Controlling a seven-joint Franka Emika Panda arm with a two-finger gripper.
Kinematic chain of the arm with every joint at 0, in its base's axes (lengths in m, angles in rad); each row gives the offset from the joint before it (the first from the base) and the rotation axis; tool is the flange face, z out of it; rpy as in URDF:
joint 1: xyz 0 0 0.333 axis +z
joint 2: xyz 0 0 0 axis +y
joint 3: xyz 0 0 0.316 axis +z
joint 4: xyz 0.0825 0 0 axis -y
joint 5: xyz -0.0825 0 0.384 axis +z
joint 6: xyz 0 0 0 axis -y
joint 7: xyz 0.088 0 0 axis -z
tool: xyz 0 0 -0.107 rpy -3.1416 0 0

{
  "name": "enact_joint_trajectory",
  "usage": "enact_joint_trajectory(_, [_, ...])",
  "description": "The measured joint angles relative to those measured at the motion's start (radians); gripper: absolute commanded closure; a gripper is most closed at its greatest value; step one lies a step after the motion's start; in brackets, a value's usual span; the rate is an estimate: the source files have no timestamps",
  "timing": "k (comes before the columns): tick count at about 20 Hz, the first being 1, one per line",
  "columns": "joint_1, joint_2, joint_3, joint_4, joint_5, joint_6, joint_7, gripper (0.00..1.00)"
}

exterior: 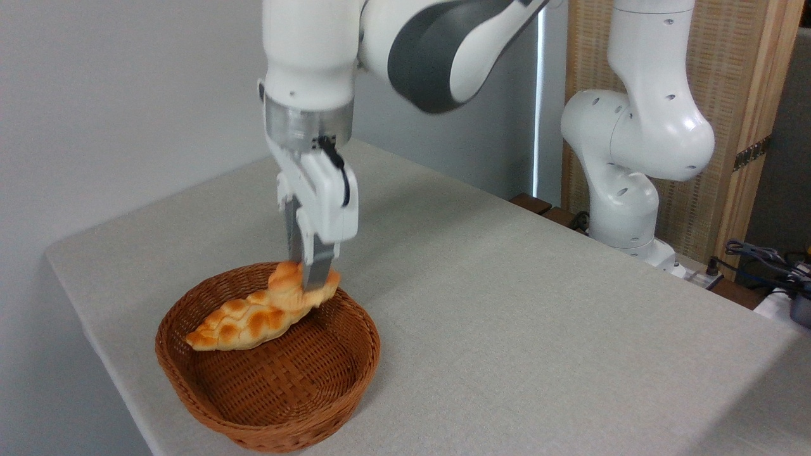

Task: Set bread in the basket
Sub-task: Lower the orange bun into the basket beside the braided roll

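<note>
1. I see the claw [308,278] pointing straight down over the far rim of the basket [209,405], its two fingers clamped on the bread [288,283].
2. The bread is the small orange-golden bun; it hangs in the grip, tilted, with one grey fingertip [315,273] laid across its right side and the other finger running down behind its left side.
3. From my view the bun sits inside the outline of the basket, at the back edge, and overlaps the right end of the long braided loaf [244,324]. I cannot tell whether the bun touches the loaf or only hangs just above it.
4. The loaf lies in the basket along its back left part, slanting from lower left to upper right, with browned patches on its top.
5. The near and right parts of the basket floor are bare weave.
6. The basket stands on the grey counter [538,329], near its left front corner.
7. The arm [437,50] reaches in from the right, where its white base [624,209] stands at the far edge of the counter in front of a wooden panel [747,95].
8. A bundle of cables [766,259] lies at the far right, off the counter.
</note>
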Motion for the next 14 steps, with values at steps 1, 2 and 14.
enact_joint_trajectory(1, [0.000,0.012,0.003,0.000,0.000,0.015,0.000,0.59])
enact_joint_trajectory(2, [0.001,0.033,0.007,0.000,0.000,0.043,0.000,0.57])
enact_joint_trajectory(14, [0.001,0.140,0.017,0.019,0.000,0.147,0.000,0.27])
